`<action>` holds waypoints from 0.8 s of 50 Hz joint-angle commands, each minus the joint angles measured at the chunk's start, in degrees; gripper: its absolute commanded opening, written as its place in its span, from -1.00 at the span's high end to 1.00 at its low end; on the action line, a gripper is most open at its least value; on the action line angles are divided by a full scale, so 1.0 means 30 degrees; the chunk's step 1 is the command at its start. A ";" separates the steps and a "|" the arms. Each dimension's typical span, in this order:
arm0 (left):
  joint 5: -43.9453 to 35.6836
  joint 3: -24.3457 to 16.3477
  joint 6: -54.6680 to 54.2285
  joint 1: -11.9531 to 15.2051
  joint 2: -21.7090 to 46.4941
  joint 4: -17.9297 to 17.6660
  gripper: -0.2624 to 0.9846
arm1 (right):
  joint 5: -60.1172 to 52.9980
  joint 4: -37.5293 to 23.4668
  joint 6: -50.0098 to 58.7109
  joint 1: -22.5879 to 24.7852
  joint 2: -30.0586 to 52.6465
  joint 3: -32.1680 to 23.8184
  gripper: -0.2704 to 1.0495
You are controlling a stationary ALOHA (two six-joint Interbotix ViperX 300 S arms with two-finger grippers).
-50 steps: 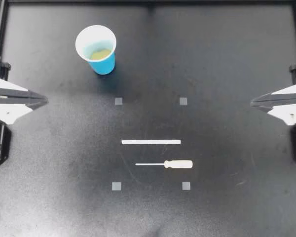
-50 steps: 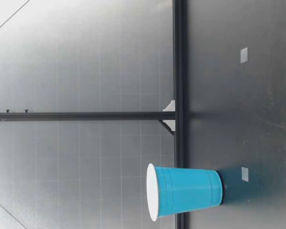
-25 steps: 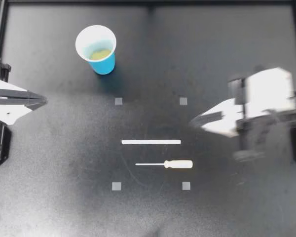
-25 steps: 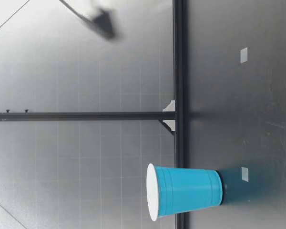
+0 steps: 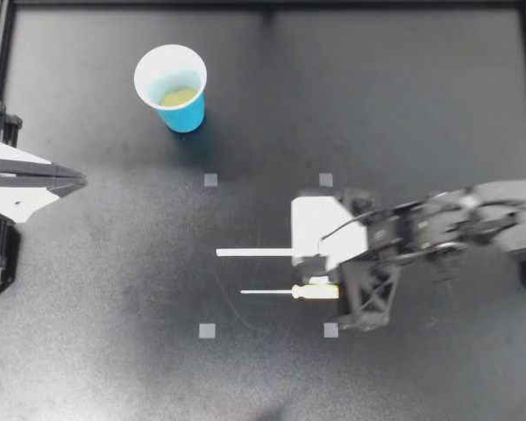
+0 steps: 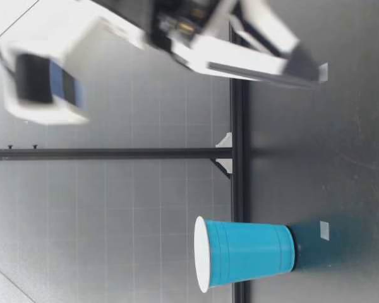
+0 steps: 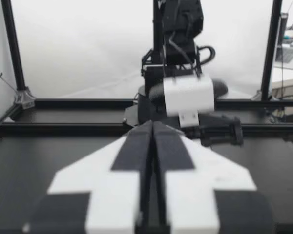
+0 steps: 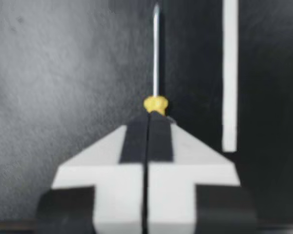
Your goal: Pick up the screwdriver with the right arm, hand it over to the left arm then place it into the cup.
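Screwdriver (image 5: 276, 291): flat on the table (image 5: 114, 351), near the middle, lying along the near side of the white strip (image 5: 254, 253); thin shaft pointing left, handle at the right end and partly hidden under the arm.
Right gripper (image 5: 323, 281): in from the right side, tilted down over the handle; fingers pressed together with no gap between them, nothing clamped. Right wrist view: only the yellow end of the handle and the bare shaft showing ahead of the fingertips. Contact with the handle: none yet.
Left gripper (image 5: 79, 180): at the left edge of the table, well apart from the screwdriver and the cup; fingers closed together, holding nothing.
Cup (image 5: 170, 86): upright at the far left, mouth open and unobstructed, well apart from the screwdriver.
Done, by the look of it: the reach only, with the right arm over the handle end.
Left to do: all the handling. No grasp yet, no lift, no handover, nothing placed in the cup.
Next move, as a judgement: fingers to part and straddle the handle before closing. A grip on the handle would leave the shaft free for the left side to take.
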 commanded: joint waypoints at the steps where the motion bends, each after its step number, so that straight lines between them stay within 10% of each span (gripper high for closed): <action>1: -0.0088 -0.0146 0.0059 0.0059 0.0146 0.0000 0.42 | 0.0615 0.0234 0.0088 0.0117 0.0322 -0.0879 0.40; 16: -0.0059 0.0293 -0.0146 0.0059 0.0088 0.0000 0.42 | 0.1729 0.0059 0.0996 0.0088 0.1875 -0.2168 -0.46; 40: -0.0059 0.0352 -0.0205 0.0059 -0.0059 0.0000 0.42 | 0.1992 -0.0527 0.1055 0.0088 0.3457 -0.2373 -0.46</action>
